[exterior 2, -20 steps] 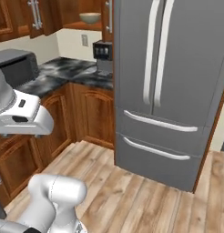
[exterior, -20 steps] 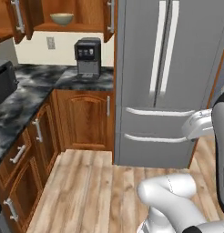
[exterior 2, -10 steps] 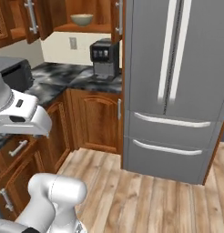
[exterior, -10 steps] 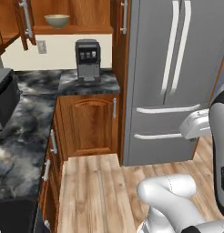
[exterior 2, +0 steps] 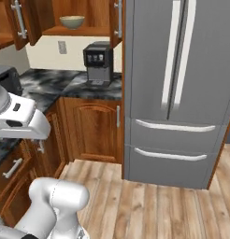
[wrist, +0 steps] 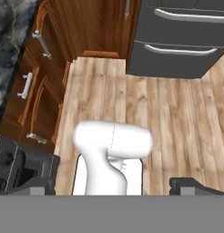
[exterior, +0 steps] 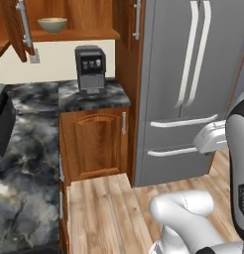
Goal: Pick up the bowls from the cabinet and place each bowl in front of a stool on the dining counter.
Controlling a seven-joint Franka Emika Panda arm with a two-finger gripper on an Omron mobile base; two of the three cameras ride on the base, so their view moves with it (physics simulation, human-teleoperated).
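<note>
Fingers [wrist: 112, 185] spread wide, grasping nothing; in the hand view the two dark tips sit at the bottom corners, pointing down at wood floor [wrist: 173, 123].

Bowl [exterior: 52, 24], olive-beige with pale rim, sits upright on the shelf [exterior: 79, 34] inside the open cabinet [exterior: 94, 15], top left of the left base view. Same bowl [exterior 2: 72, 21] in the right base view, on the shelf between the two open doors. Only one bowl is discernible; the shelf beside it is empty.

Coffee machine [exterior: 90, 68] stands on the marbled bench [exterior: 30, 129] below the cabinet, right of the bowl, against the cream wall. It also shows [exterior 2: 98, 62] in the right base view, just left of the fridge [exterior 2: 182, 88].

Fridge [exterior: 193, 84] is grey with two upper doors and two drawers with curved handles, right of the bench corner. Base cabinet door [exterior: 96, 144] under the coffee machine is shut.

Hand view: drawer fronts with metal handles [wrist: 27, 84] along the left, the fridge's lower drawers [wrist: 182, 41] at top right.

Arm is well clear of the cabinet; fingers nowhere near the bowl.
</note>
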